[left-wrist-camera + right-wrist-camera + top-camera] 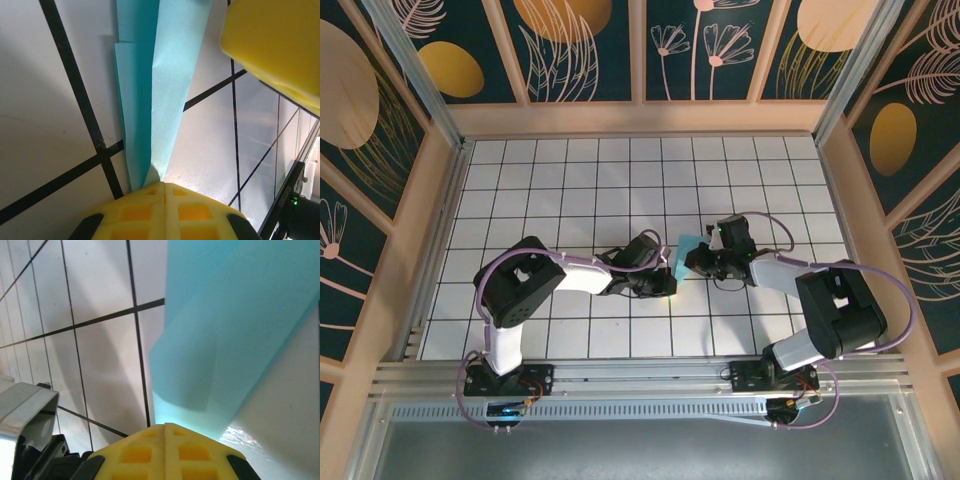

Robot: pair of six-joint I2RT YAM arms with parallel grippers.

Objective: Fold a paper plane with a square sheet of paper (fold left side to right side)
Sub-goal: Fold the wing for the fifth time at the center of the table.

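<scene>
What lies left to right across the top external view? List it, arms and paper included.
left arm → left gripper → paper plane → right arm

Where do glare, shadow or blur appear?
Left wrist: glare on the table beside the paper; the right gripper's yellow fingertip at upper right is blurred. Right wrist: glare at lower right, soft shadows across the tiles. Top external: sharp, evenly lit.

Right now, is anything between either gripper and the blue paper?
Nothing visible. The left gripper is shut on the narrow end of the paper, and the right gripper rests its shut tips on the wider part.
</scene>
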